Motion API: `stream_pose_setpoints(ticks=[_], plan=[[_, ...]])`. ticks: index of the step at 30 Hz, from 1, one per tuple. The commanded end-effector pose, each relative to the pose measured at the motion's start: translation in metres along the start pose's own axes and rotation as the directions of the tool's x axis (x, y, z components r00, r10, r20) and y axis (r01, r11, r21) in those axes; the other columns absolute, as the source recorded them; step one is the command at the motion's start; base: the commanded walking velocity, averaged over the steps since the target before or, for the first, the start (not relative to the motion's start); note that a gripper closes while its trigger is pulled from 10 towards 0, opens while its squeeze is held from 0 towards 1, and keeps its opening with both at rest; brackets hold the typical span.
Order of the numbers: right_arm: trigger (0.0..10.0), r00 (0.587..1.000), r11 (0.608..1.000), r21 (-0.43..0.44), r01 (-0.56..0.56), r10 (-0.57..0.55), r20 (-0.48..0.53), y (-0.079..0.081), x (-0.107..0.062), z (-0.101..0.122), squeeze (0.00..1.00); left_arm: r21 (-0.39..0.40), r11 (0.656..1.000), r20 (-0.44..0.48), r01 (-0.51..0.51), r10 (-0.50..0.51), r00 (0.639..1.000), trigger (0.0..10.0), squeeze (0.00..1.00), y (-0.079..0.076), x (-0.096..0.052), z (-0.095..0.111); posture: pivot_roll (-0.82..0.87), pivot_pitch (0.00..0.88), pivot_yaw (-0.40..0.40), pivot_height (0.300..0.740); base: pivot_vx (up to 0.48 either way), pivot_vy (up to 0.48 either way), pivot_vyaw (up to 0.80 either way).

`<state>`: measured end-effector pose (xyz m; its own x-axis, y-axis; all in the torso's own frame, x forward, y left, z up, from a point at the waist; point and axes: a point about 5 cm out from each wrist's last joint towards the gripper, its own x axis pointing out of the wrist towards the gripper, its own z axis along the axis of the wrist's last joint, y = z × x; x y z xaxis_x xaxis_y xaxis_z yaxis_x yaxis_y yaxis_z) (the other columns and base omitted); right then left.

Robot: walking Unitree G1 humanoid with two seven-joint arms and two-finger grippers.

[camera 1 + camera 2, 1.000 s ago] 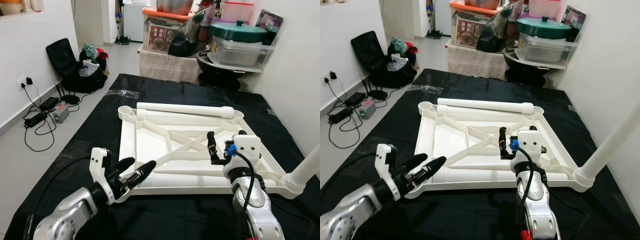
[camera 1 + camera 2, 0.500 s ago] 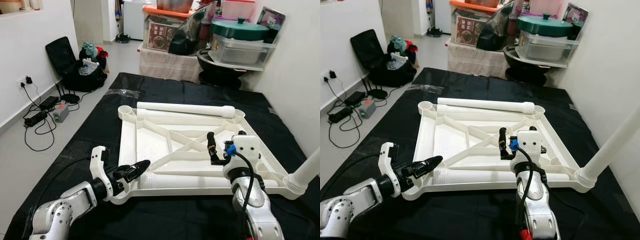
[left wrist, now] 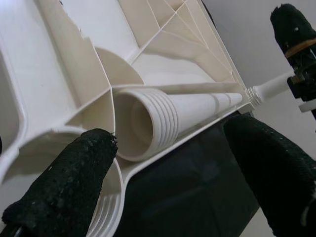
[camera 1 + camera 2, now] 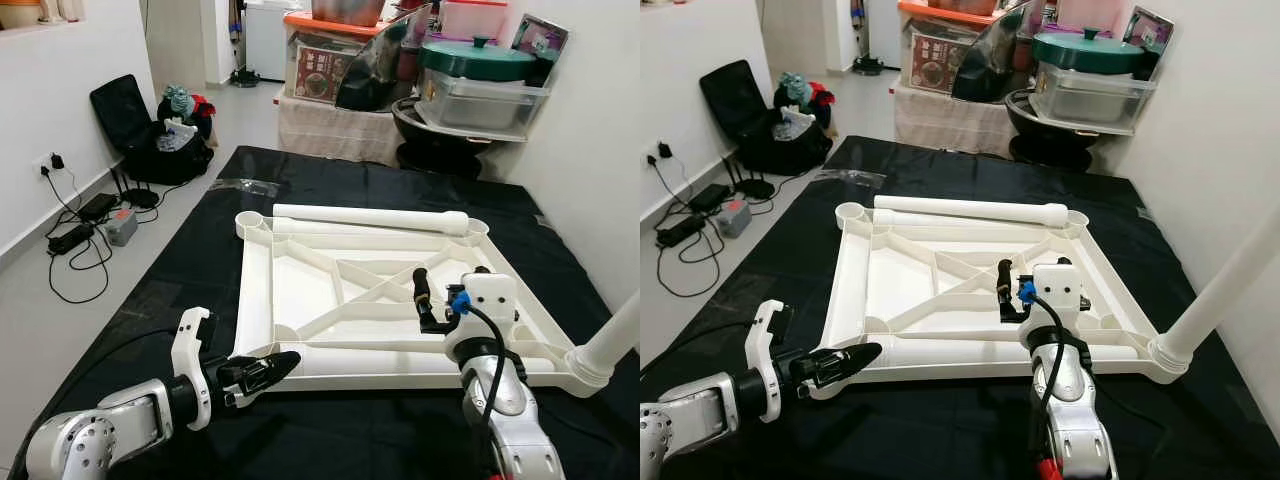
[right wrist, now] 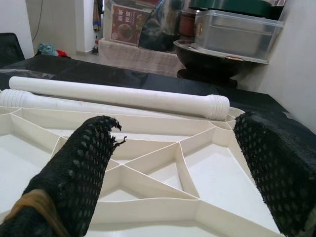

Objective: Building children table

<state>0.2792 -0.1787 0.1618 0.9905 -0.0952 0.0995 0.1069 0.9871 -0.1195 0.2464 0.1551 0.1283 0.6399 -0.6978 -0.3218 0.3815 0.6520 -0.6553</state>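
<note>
The white table top point(image 4: 300, 290) lies upside down on a black mat. One loose white leg point(image 4: 370, 215) rests along its far edge. Another leg point(image 3: 197, 106) lies inside the near edge, its ribbed end pointing at the near left corner. A third leg point(image 4: 612, 345) stands up from the near right corner socket. My left gripper point(image 4: 268, 370) is open, low at the near left corner, with one fingertip point(image 3: 74, 173) by the corner socket and the other over the mat. My right gripper point(image 5: 177, 123) is open and hovers above the ribs on the top's right half.
The black mat point(image 4: 200, 250) covers the work table around the top. A power strip and cables point(image 4: 75, 235) lie on the tiles at the left. A dark bag point(image 4: 160, 145) stands beyond them. Boxes, pots and a lidded tub point(image 4: 470, 80) crowd the back. A white wall runs along the right.
My left gripper has drawn back and dropped from over the near left corner to just outside it. The right gripper has barely moved.
</note>
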Motion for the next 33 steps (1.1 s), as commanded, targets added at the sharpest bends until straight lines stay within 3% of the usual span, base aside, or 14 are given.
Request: stream_pose_setpoints(ticks=[1, 8, 23, 26, 28, 33], plan=[[10.0, 1.000, 1.000, -0.002, 0.007, -0.007, -0.008, -0.001, 0.002, -0.002, 0.00, -0.022, 1.000, -0.015, -0.001, 0.001, 1.000, 10.0, 0.00, 0.000, 0.002, -0.002, 0.07, 0.000, -0.111, 0.740, 0.000, 0.000, 0.00], [10.0, 1.000, 1.000, -0.012, 0.021, -0.022, -0.010, -0.007, 0.001, -0.003, 0.00, -0.084, 0.995, 0.046, 0.049, -0.045, 0.998, 10.0, 0.00, -0.002, 0.015, 0.023, 0.05, 0.000, -0.093, 0.740, 0.000, 0.000, 0.00], [10.0, 0.999, 1.000, -0.012, 0.027, -0.027, -0.028, -0.008, -0.002, -0.006, 0.00, -0.160, 0.987, -0.006, 0.028, -0.029, 1.000, 10.0, 0.00, -0.001, 0.022, 0.021, 0.03, 0.000, -0.083, 0.740, 0.000, 0.000, 0.00], [10.0, 0.999, 1.000, -0.017, 0.011, -0.012, -0.038, -0.006, -0.002, -0.008, 0.00, -0.183, 0.983, -0.064, -0.010, -0.002, 0.998, 10.0, 0.00, 0.002, 0.026, 0.016, 0.03, 0.000, -0.087, 0.740, 0.000, 0.000, 0.00], [10.0, 0.999, 1.000, -0.018, 0.010, -0.011, -0.041, -0.007, -0.001, -0.008, 0.00, -0.181, 0.983, -0.110, -0.038, 0.018, 0.994, 10.0, 0.00, 0.003, 0.027, 0.014, 0.03, 0.000, -0.084, 0.740, 0.000, 0.000, 0.00], [10.0, 0.999, 1.000, -0.020, 0.014, -0.015, -0.045, -0.007, -0.001, -0.009, 0.00, -0.151, 0.986, -0.119, -0.064, 0.046, 0.992, 10.0, 0.00, 0.003, 0.029, 0.017, 0.03, 0.000, -0.082, 0.740, 0.000, 0.000, 0.00]])
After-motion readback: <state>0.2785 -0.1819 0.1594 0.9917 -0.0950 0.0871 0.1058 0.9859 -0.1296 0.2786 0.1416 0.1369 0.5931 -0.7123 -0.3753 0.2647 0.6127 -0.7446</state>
